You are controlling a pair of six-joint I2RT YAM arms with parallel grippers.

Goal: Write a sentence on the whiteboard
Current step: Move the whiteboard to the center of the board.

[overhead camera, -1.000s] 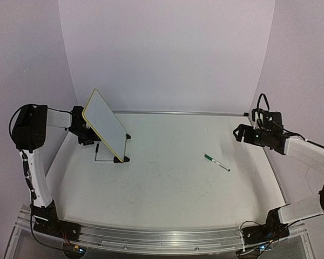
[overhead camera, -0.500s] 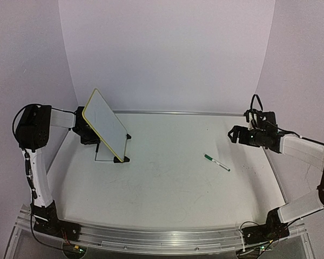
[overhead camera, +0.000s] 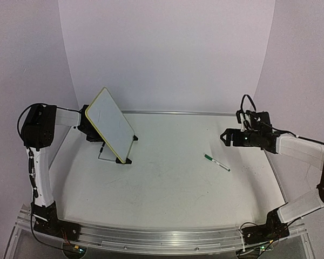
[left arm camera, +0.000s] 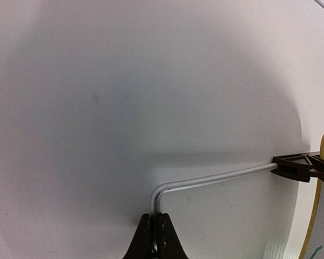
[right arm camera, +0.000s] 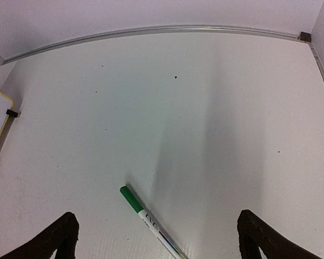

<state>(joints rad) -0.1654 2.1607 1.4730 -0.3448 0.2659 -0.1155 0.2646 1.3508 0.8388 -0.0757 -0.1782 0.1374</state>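
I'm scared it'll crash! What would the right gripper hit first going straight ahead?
Probably the white pen with green cap, lying on the white table just ahead of the open right gripper; depth unclear.

White arm links (overhead camera: 40,178), black joint housings (overhead camera: 38,127), looped black cables (overhead camera: 243,101), dark tapered fingers (right arm camera: 62,237)

Pen (overhead camera: 216,162), white barrel, green cap: flat on bench (overhead camera: 167,186), just ahead of right claw (overhead camera: 224,138), cap end pointing away from it. Wire stand (left arm camera: 216,178), black feet: bent rod sits between left claw (left arm camera: 155,231) tips, runs off rightward. Metal rail (overhead camera: 183,113) along bench edge, beyond both claws.
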